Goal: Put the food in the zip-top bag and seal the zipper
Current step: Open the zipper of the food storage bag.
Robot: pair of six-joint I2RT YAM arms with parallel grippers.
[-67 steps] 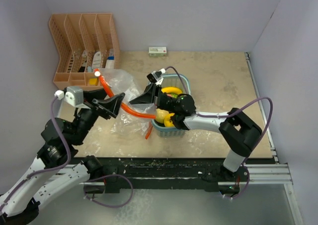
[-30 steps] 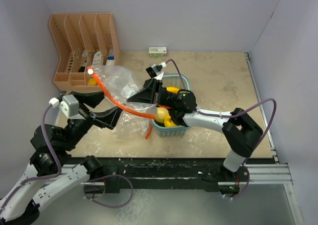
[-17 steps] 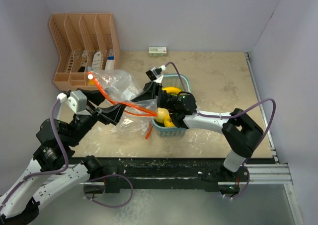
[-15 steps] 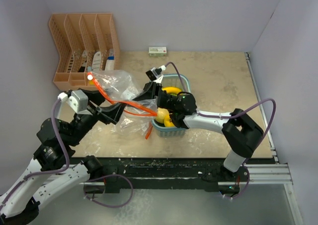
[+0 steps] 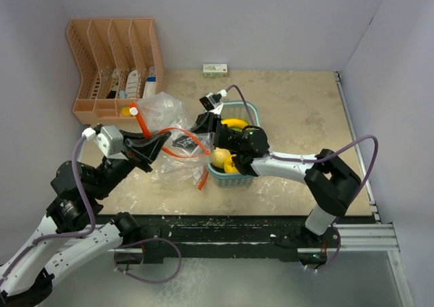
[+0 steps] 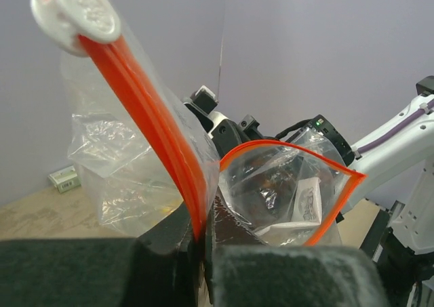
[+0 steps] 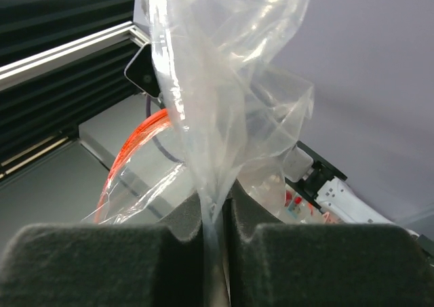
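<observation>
Left gripper (image 6: pixel 203 238) pinches the orange zipper (image 6: pixel 150 120)

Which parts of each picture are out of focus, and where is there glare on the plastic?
Left wrist: the left gripper at the bottom is blurred, while the zipper is sharper. Right wrist: the right gripper is blurred too, and the zip-top bag shows white glare. Top external: evenly lit, in focus.

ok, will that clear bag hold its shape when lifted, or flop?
Likely flops: the zip-top bag crumples into folds where the right pincer pinches it. The zipper looks stiffer, standing straight up from the left pincer, so the mouth may partly hold open.
</observation>
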